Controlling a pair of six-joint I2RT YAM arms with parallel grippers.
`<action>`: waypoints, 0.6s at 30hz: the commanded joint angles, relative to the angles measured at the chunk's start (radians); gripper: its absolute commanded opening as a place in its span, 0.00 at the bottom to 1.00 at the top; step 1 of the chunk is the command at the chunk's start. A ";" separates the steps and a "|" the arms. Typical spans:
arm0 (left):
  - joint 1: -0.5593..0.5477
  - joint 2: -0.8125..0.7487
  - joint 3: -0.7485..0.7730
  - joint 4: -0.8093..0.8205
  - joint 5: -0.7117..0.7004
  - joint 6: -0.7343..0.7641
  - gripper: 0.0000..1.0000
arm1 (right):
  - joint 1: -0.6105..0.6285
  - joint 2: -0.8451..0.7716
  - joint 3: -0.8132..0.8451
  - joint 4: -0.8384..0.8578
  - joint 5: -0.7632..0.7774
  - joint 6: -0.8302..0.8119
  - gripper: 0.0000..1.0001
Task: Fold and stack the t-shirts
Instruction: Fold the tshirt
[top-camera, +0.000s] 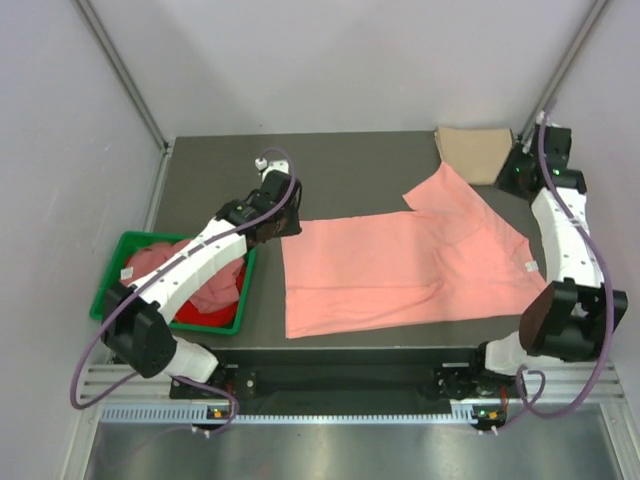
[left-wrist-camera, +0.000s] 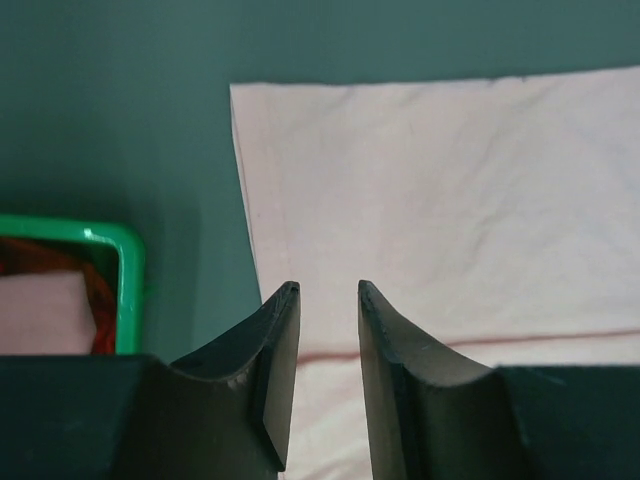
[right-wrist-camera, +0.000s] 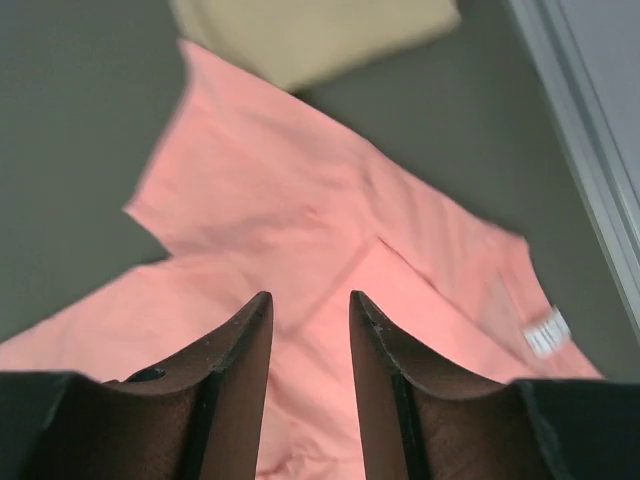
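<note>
A salmon-pink short-sleeved cloth t-shirt (top-camera: 400, 270) lies spread flat on the dark grey worktop (top-camera: 350, 165), its hem toward the left and its collar toward the right, with one sleeve angled toward the far right corner. A small white label (right-wrist-camera: 545, 332) shows near the collar. At that far right corner rests a tan-beige folded cloth t-shirt (top-camera: 475, 150), its near edge touching or just overlapping the tip of the pink sleeve.

The left end effector (left-wrist-camera: 328, 292) hangs above the left hem edge of the salmon-pink t-shirt. Its two dark fingers (left-wrist-camera: 275, 370) stand moderately apart with nothing between them; only cloth shows through the gap.

The right end effector (right-wrist-camera: 310, 298) is at the far right, near the tan-beige t-shirt, looking down over the sleeve and shoulder of the salmon-pink one. Its jaws are parted by a narrow gap and grip nothing.

On the left side of the worktop, beside the left arm, sits a green plastic bin (top-camera: 246, 292) with a heap of pink and red t-shirts (top-camera: 215, 290) inside.
</note>
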 joint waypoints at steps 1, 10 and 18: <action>0.086 0.023 0.027 0.187 0.056 0.094 0.35 | 0.051 0.105 0.179 0.089 -0.154 -0.099 0.38; 0.193 0.244 0.110 0.242 0.199 0.166 0.35 | 0.087 0.447 0.470 0.062 -0.171 -0.225 0.38; 0.227 0.380 0.173 0.254 0.230 0.182 0.35 | 0.111 0.611 0.586 0.086 -0.287 -0.299 0.38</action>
